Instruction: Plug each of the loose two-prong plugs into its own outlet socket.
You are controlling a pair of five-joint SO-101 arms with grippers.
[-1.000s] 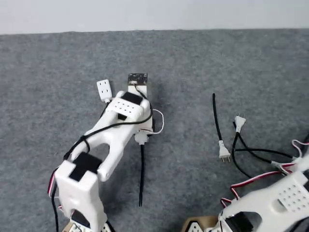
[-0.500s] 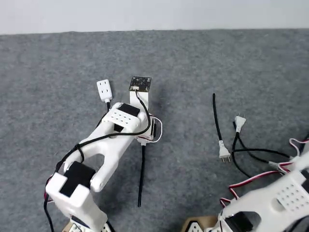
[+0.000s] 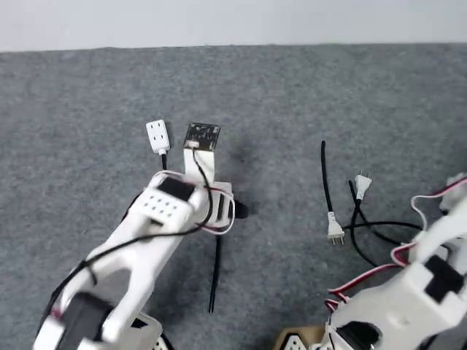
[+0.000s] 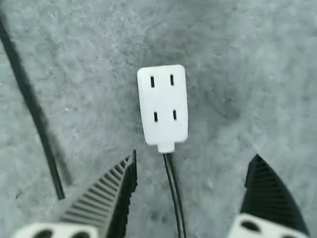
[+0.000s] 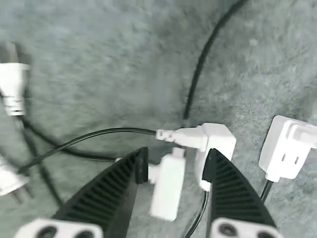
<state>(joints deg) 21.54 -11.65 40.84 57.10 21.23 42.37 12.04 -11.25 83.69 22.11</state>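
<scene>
Plugs (image 3: 335, 228) lie loose on the grey tabletop (image 3: 292, 95), well apart from the outlet (image 4: 162, 106). The left gripper (image 4: 193, 161) hangs wide open and empty near the outlet. The right gripper (image 5: 176, 156) is open too, empty, over a tangle of white plugs and cords (image 5: 198, 69).

Grey carpeted table (image 3: 87, 95) — pale plain wall (image 3: 233, 22) behind

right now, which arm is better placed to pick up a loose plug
Right. The right gripper, open, hangs over the cords close to a loose plug. The left gripper, also open and empty, is off on the other side, above the outlet.
</scene>
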